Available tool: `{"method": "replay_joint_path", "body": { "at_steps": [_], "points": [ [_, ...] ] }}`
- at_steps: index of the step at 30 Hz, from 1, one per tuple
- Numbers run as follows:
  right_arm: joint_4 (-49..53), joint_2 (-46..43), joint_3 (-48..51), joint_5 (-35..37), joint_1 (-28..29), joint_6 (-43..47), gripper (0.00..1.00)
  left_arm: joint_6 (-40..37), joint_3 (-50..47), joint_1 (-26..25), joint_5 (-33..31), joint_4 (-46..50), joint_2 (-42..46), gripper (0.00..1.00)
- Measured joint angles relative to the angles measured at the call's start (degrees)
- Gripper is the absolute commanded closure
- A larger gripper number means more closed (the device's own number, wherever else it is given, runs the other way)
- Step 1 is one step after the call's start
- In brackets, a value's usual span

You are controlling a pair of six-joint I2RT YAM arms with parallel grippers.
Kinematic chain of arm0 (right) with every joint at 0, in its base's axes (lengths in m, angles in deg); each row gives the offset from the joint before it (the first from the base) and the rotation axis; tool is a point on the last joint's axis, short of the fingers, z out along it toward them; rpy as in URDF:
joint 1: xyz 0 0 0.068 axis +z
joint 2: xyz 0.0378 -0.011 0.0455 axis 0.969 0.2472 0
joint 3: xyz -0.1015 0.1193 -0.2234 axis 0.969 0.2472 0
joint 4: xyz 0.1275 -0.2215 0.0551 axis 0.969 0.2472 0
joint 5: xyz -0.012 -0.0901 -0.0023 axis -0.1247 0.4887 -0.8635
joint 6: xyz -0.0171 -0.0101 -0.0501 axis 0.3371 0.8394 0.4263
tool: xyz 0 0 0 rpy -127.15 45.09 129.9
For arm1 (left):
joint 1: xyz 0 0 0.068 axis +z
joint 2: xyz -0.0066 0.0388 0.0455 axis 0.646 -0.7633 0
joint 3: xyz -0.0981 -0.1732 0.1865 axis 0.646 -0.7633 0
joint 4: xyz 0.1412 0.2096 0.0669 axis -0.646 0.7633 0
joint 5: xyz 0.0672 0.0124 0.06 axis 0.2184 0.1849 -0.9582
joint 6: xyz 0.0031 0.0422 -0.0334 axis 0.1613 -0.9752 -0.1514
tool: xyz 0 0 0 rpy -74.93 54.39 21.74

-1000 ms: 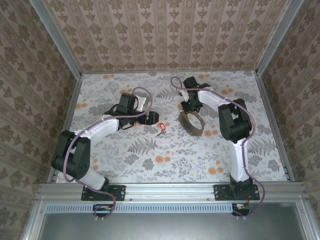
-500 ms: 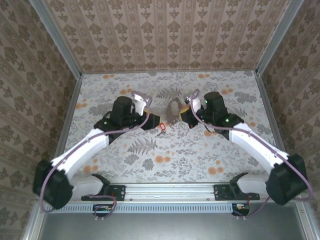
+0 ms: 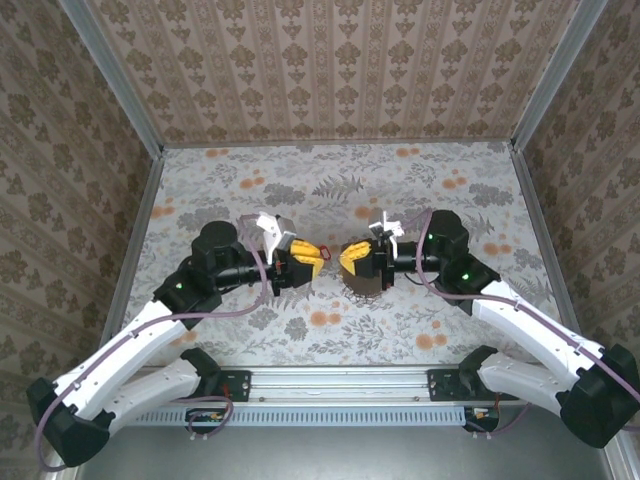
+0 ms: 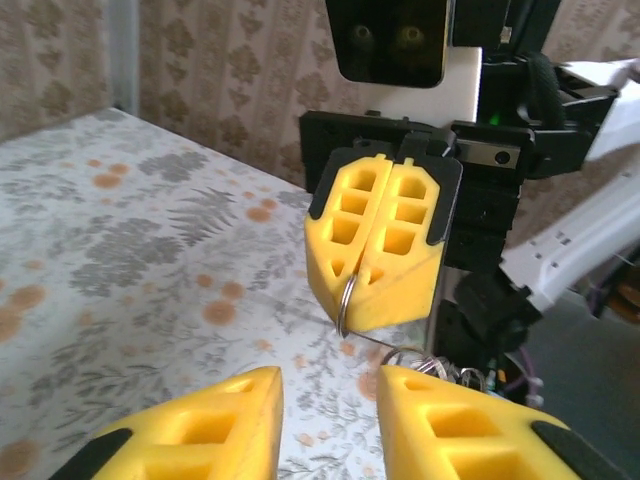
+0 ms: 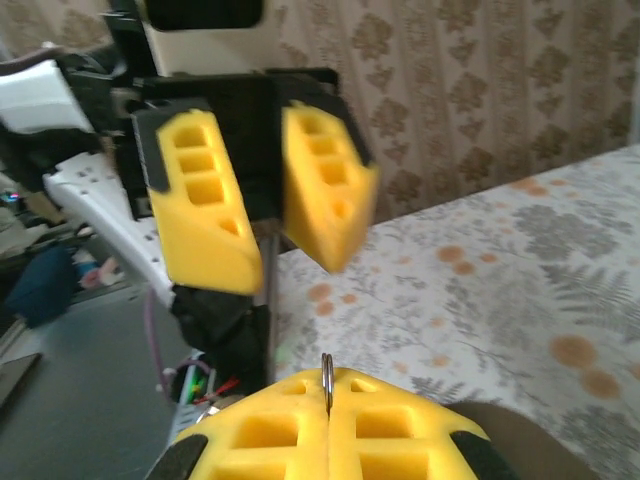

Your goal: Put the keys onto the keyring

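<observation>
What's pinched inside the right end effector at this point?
A thin silvery ring pokes out of the right end effector, whose yellow fingers are shut. The rest of the ring is covered by the fingers, so how deep it sits cannot be seen.

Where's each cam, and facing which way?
Top external: above, behind the bases, looking down on floral table; both arms, left pincer, right pincer.
Left wrist: faces the right pincer, shut on a thin silvery metal ring; own yellow fingers below.
Right wrist: faces the open left pincer; own fingers below.
Both wrists share the ring.
</observation>
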Motion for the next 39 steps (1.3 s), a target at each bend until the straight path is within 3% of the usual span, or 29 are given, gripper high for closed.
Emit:
{"method": "replay_joint_path", "body": {
  "at_steps": [12,26,33,35,39],
  "points": [
    [-5.0,-0.1,1.4,-4.0,2.7,-1.6,1.00,0.0,-0.4,-0.7,6.6,-1.5,0.2,0.68],
    [-5.1,0.1,1.4,-5.5,3.7,-1.6,1.00,-1.5,-0.1,-2.6,8.9,-1.5,-3.5,0.78],
    [-4.9,0.5,1.4,-6.0,3.2,-1.4,1.00,-3.3,1.0,-3.1,9.3,-0.1,-4.6,0.92],
    [-4.3,0.5,1.4,-6.4,3.0,-1.3,1.00,-4.0,1.3,-3.1,9.3,0.5,-5.0,1.00],
    [-3.3,0.5,1.4,-6.8,2.7,-0.8,1.00,-4.9,1.5,-3.2,9.4,1.0,-5.3,1.00]
  ]
}}
